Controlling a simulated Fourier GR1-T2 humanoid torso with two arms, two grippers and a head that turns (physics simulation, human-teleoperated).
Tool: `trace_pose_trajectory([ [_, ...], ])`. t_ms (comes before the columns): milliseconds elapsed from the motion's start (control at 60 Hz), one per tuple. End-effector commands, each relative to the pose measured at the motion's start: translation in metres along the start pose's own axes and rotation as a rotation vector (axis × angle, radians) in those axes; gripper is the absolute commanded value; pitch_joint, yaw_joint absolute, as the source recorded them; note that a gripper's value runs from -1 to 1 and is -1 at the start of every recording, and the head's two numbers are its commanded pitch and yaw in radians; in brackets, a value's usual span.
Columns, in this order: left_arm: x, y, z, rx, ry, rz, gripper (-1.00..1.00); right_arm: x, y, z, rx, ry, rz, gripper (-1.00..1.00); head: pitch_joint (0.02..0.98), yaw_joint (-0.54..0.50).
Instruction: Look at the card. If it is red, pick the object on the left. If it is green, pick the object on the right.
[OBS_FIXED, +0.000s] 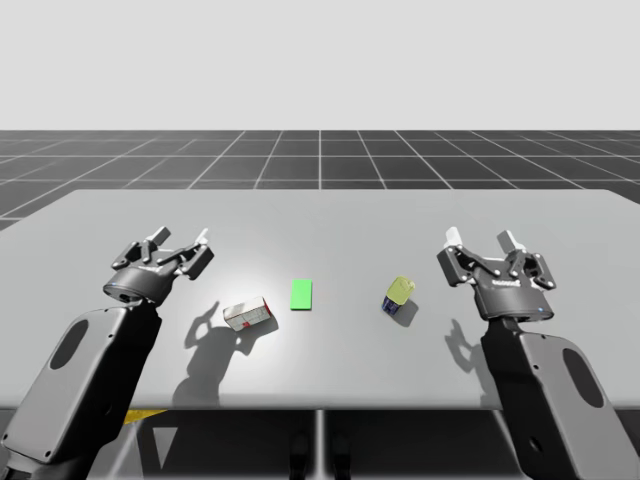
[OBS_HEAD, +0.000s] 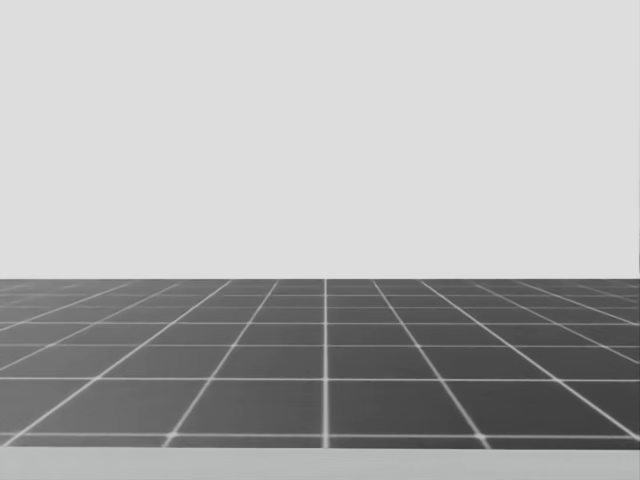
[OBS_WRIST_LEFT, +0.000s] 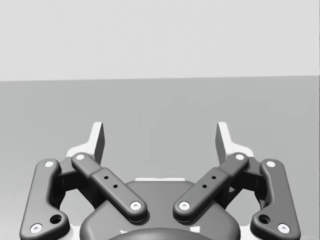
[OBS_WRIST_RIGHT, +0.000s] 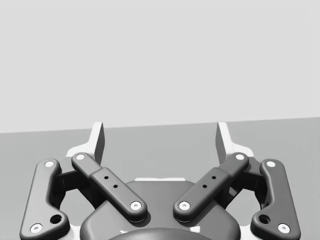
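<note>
A green card (OBS_FIXED: 302, 294) lies flat at the middle of the grey table (OBS_FIXED: 330, 220). To its left a white box with red markings (OBS_FIXED: 248, 315) lies on its side. To its right rests a small yellow-green and dark blue object (OBS_FIXED: 399, 297), tilted. My left gripper (OBS_FIXED: 184, 246) hovers open, left of and apart from the white box. My right gripper (OBS_FIXED: 483, 240) stands open to the right of the yellow-green object. In the left wrist view my left gripper (OBS_WRIST_LEFT: 160, 137) has nothing between its fingers. In the right wrist view my right gripper (OBS_WRIST_RIGHT: 160, 137) likewise holds nothing.
The table's front edge (OBS_FIXED: 320, 405) runs beneath my arms. Bare grey tabletop stretches behind the card to the far edge. A dark gridded floor (OBS_HEAD: 325, 360) lies beyond the table.
</note>
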Motion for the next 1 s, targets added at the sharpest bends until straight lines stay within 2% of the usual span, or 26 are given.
trace_pose_trajectory([
  [17,-0.0010,-0.0013,-0.0001,-0.004,0.001,-0.004,-1.00,-0.0028,-0.0007,0.0010,-0.044,-0.019,-0.005,-1.00,0.062,0.01],
  [167,-0.0014,-0.0019,0.0000,-0.005,0.001,-0.005,-1.00,-0.0035,-0.0018,-0.0020,0.010,0.025,-0.001,-1.00,0.083,0.01],
  [333,-0.0013,-0.0020,0.0001,-0.006,0.001,-0.005,-1.00,-0.0044,-0.0008,-0.0021,-0.002,0.025,0.005,-1.00,0.165,0.01],
  [550,-0.0017,-0.0017,-0.0002,-0.008,-0.002,-0.012,-1.00,-0.0053,-0.0003,-0.0027,-0.012,0.024,0.021,-1.00,0.340,0.01],
  [1000,-0.0026,-0.0024,-0.0006,-0.014,-0.001,-0.022,-1.00,-0.0053,-0.0004,-0.0033,-0.012,0.029,0.027,-1.00,0.697,0.02],
])
